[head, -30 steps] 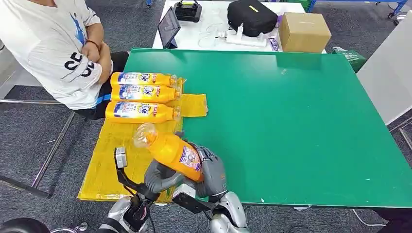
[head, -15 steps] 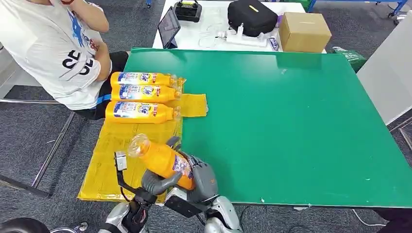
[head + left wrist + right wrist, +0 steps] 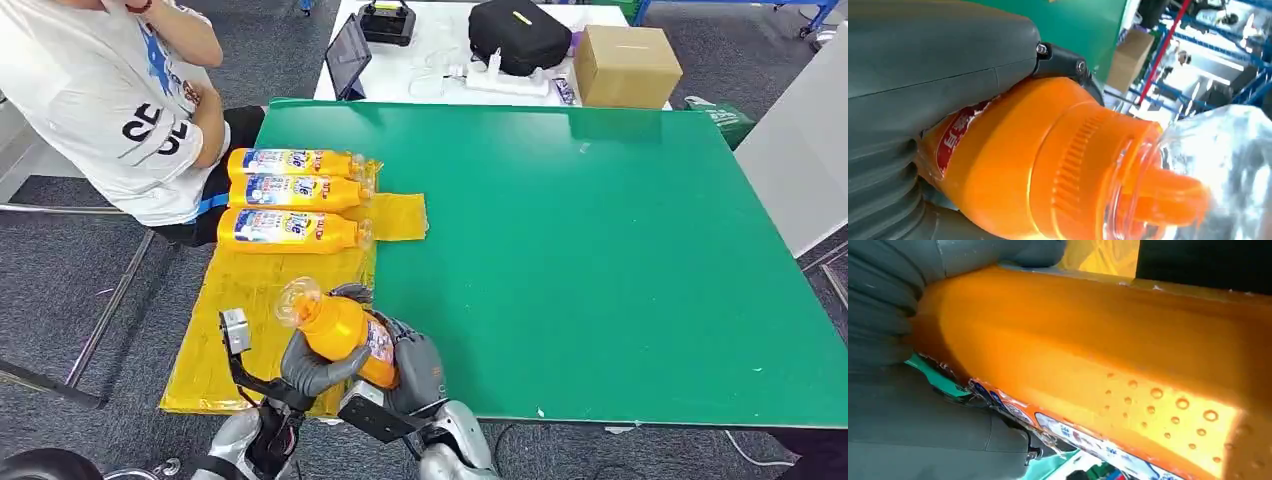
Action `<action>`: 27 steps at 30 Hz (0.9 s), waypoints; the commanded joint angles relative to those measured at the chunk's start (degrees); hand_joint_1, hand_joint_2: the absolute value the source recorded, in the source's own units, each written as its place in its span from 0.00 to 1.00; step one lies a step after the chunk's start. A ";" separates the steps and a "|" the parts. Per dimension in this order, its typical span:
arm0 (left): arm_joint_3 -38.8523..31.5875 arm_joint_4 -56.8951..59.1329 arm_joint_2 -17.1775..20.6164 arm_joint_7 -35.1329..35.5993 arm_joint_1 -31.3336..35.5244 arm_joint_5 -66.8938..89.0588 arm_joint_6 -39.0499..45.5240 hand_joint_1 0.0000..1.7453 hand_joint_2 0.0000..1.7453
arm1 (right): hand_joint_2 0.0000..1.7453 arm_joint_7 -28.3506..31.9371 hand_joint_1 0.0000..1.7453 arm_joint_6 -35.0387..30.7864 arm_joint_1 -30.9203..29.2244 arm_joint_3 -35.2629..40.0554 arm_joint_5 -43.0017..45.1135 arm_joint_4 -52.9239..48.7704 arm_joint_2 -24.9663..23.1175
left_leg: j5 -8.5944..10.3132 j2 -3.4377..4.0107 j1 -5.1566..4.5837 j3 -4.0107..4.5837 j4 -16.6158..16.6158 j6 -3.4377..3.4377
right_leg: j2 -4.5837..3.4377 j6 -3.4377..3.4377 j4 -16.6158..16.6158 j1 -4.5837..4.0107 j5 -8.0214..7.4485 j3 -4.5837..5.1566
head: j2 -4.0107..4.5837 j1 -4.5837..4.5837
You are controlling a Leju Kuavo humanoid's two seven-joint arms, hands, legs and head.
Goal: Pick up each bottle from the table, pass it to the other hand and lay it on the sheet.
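Note:
An orange bottle (image 3: 340, 327) with a clear cap hangs tilted over the near edge of the yellow sheet (image 3: 245, 310), cap pointing away from me. My left hand (image 3: 312, 366) wraps around its body from below. My right hand (image 3: 418, 368) grips its lower end from the right. The left wrist view shows the bottle's shoulder and cap (image 3: 1073, 160) against my left hand (image 3: 923, 70). In the right wrist view the bottle's side (image 3: 1098, 350) lies in my right hand (image 3: 913, 430). Three more orange bottles (image 3: 292, 194) lie side by side at the sheet's far end.
The green table (image 3: 600, 250) stretches to the right of the sheet. A person in a white shirt (image 3: 100, 100) sits at the table's far left corner. Behind the table, a white table carries a tablet (image 3: 348, 55), a black bag (image 3: 518, 35) and a cardboard box (image 3: 625, 65).
My right hand has kept the bottle over the near edge of the sheet, my left hand has closed on it, and its cap now points more upward. The person has raised an arm.

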State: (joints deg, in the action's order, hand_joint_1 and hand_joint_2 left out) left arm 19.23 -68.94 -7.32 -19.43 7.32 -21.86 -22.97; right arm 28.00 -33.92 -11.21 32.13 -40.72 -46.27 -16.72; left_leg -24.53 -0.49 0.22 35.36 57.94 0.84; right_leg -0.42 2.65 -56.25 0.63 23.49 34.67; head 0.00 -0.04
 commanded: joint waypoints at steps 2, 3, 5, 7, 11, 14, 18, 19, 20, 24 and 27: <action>6.88 4.93 1.61 0.58 3.11 -0.42 -4.37 1.00 1.00 | 1.00 -0.81 0.83 0.17 -4.19 1.03 0.52 2.01 -0.52 | -0.05 0.04 0.01 -0.15 -0.01 -0.02 | 0.02 -0.05 0.01 -0.02 0.04 -0.16 | 0.00 0.00; 6.77 5.07 1.73 0.84 3.08 -0.94 -4.36 1.00 1.00 | 1.00 -0.34 0.10 -0.40 -4.00 0.52 1.15 1.30 -0.48 | -0.05 0.04 -0.01 -0.14 -0.01 -0.01 | 0.02 -0.04 0.00 0.00 0.04 -0.14 | 0.00 -0.02; 6.36 4.88 1.77 0.83 2.97 -1.00 -3.68 1.00 1.00 | 1.00 -0.11 0.00 -0.57 -3.77 0.26 1.50 0.19 -0.18 | -0.07 0.05 0.00 -0.18 -0.01 -0.02 | 0.03 -0.05 0.01 -0.02 0.05 -0.19 | 0.00 0.00; 5.66 4.36 1.65 0.61 3.00 -1.05 -2.85 1.00 1.00 | 0.00 -0.36 0.00 0.81 -3.95 0.53 1.70 -0.47 0.41 | -0.10 0.04 0.03 -0.24 0.01 -0.02 | 0.02 -0.07 0.01 -0.05 0.08 -0.27 | 0.00 0.00; 1.34 0.18 0.24 -0.68 2.39 3.59 5.65 1.00 1.00 | 0.00 0.79 0.00 7.39 -1.18 -1.17 8.01 -8.61 2.25 | -0.06 -0.01 0.02 -0.10 0.03 -0.02 | 0.07 -0.05 -0.01 -0.03 0.05 -0.14 | 0.00 0.00; -2.37 -2.57 -0.67 -2.26 2.45 7.48 12.22 1.00 1.00 | 0.00 1.66 0.00 11.83 1.26 -2.24 12.86 -16.19 4.02 | -0.06 -0.06 0.04 -0.06 0.05 -0.02 | 0.12 -0.05 -0.01 -0.05 0.06 -0.13 | 0.00 0.00; -8.35 -6.19 -1.62 -6.19 3.92 14.46 23.26 1.00 1.00 | 0.00 2.97 0.00 16.32 4.92 -4.42 18.84 -27.35 6.58 | -0.12 -0.08 0.06 -0.21 0.07 -0.02 | 0.16 -0.07 0.00 -0.09 0.12 -0.30 | 0.00 0.00; -9.68 -6.89 -1.39 -6.22 4.50 15.17 24.10 1.00 1.00 | 0.00 2.68 0.00 17.27 5.85 -5.15 19.50 -30.11 7.17 | 0.01 -0.08 0.02 0.05 0.03 -0.01 | 0.14 -0.03 -0.01 -0.03 0.01 0.00 | 0.00 0.02; -11.53 -7.33 -1.93 -6.46 4.81 16.39 26.72 1.00 1.00 | 0.00 3.35 0.00 18.00 6.70 -6.16 21.18 -32.12 7.12 | -0.05 -0.12 0.05 -0.02 0.08 -0.02 | 0.19 -0.05 -0.04 -0.06 0.07 -0.10 | 0.00 -0.04; -14.83 -9.16 -1.66 -8.82 5.54 20.02 31.57 1.00 1.00 | 0.00 5.07 0.00 17.66 9.36 -8.74 23.14 -38.45 7.40 | -0.12 -0.15 0.07 -0.19 0.10 -0.03 | 0.24 -0.08 -0.03 -0.09 0.15 -0.27 | 0.00 0.00; -16.22 -11.63 -0.89 -10.95 6.23 27.89 38.24 1.00 1.00 | 0.00 7.92 0.00 13.75 11.41 -11.58 24.00 -44.23 6.53 | -0.13 -0.10 0.07 -0.16 0.11 -0.03 | 0.19 -0.07 -0.05 -0.09 0.14 -0.23 | 0.00 0.00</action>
State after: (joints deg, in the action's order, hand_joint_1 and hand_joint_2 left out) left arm 10.33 -76.48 -7.87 -27.41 10.18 -3.58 6.39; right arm 32.42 -16.39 -4.33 27.27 -18.49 -74.93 -12.20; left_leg -24.52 -0.48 0.22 35.36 57.94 0.84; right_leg -0.42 2.65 -56.26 0.63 23.48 34.66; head 0.00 -0.04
